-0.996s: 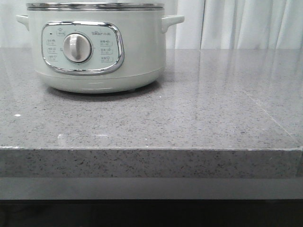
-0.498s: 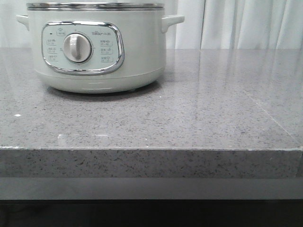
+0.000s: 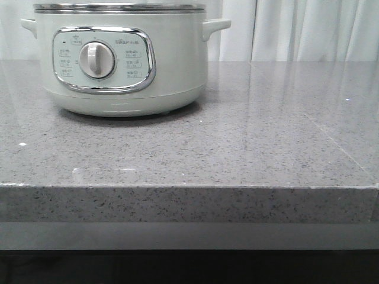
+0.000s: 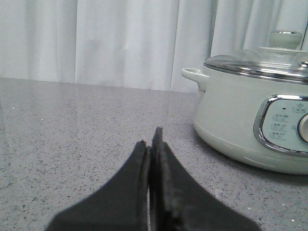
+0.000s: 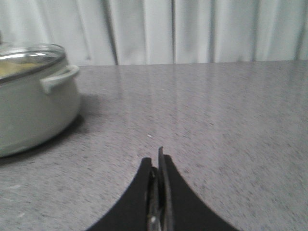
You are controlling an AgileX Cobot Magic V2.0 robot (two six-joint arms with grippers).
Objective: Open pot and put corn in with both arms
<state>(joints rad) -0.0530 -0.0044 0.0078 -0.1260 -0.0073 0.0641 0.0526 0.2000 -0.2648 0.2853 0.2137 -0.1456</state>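
Note:
The pale-green pot (image 3: pixel 121 59) stands at the back left of the grey stone table, dial facing me, its top cut off by the front view's upper edge. In the left wrist view the pot (image 4: pixel 240 120) wears a glass lid (image 4: pixel 262 65) with a round knob (image 4: pixel 285 39). In the right wrist view the pot (image 5: pixel 33 110) shows something yellow (image 5: pixel 14 68) under the lid; whether it is the corn I cannot tell. My left gripper (image 4: pixel 152 144) and right gripper (image 5: pixel 156 161) are both shut and empty, low over the table, away from the pot. Neither shows in the front view.
The grey speckled table (image 3: pixel 249 136) runs to a front edge (image 3: pixel 189 186) close to the camera. White curtains (image 3: pixel 308 29) hang behind it.

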